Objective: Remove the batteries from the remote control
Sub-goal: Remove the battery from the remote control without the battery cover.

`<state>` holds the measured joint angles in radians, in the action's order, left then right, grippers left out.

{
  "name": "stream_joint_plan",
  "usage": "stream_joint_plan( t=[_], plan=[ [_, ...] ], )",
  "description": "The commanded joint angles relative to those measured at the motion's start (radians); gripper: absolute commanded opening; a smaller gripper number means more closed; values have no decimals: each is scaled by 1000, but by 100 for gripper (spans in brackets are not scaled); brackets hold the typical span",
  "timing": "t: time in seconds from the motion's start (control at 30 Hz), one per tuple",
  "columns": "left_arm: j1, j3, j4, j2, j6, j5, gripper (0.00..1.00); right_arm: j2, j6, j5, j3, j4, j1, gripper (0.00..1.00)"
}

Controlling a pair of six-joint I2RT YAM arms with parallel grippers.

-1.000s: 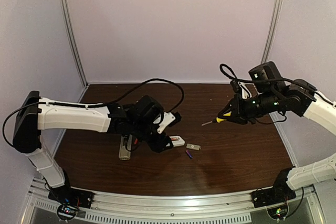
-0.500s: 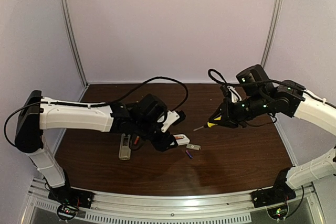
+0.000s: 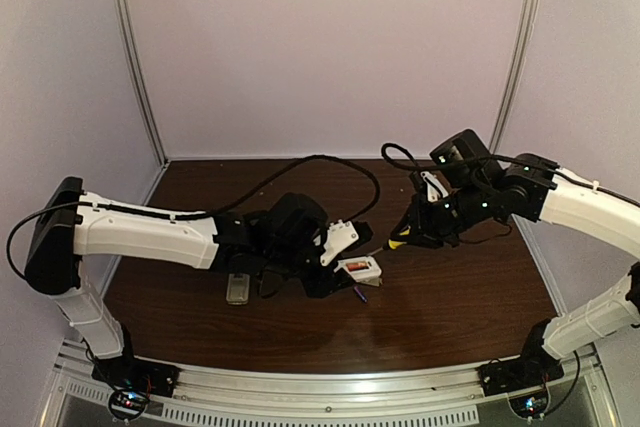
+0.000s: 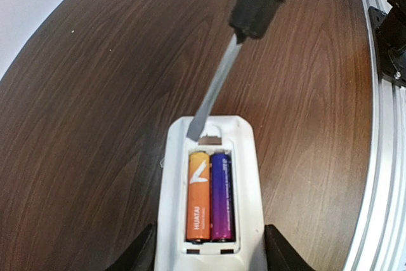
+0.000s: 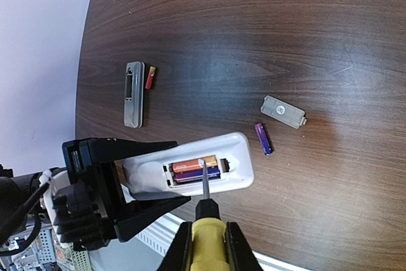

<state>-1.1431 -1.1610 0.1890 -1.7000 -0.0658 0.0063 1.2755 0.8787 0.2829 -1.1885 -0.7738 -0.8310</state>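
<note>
My left gripper (image 4: 209, 253) is shut on a white remote control (image 4: 247, 176), held above the table with its battery bay uncovered. An orange battery (image 4: 198, 198) and a purple battery (image 4: 221, 195) lie side by side in the bay. My right gripper (image 5: 207, 249) is shut on a yellow-handled screwdriver (image 5: 206, 188). Its blade tip (image 4: 193, 132) rests at the bay's top edge, over the orange battery's end. Another purple battery (image 5: 263, 139) lies loose on the table. A red battery (image 5: 150, 77) lies against a grey remote (image 5: 134, 93).
A small grey cover plate (image 5: 283, 112) lies on the brown table next to the loose purple battery. In the top view the grey remote (image 3: 237, 289) sits under my left arm. A metal rail (image 4: 380, 93) runs along the table's near edge.
My left arm has carried the white remote to the right. My right arm has swung left and down with the screwdriver until its tip meets the remote.
</note>
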Motion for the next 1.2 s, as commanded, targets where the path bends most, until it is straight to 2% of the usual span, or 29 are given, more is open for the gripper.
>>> stream_joint_plan(
  t=[0.0, 0.6, 0.93, 1.17],
  plan=[
    [-4, 9, -116, 31, 114, -54, 0, 1, -4, -35, -9, 11, -6, 0],
    [-4, -2, -126, 39, 147, -47, 0, 1, -17, -66, -5, -20, -5, 0],
    [-4, -10, -119, 43, 149, -33, 0, 37, -101, -79, -50, -92, -10, 0],
    [-4, -12, -117, 47, 150, -7, 0, 61, -140, -65, -69, -84, -19, 0]
  ],
)
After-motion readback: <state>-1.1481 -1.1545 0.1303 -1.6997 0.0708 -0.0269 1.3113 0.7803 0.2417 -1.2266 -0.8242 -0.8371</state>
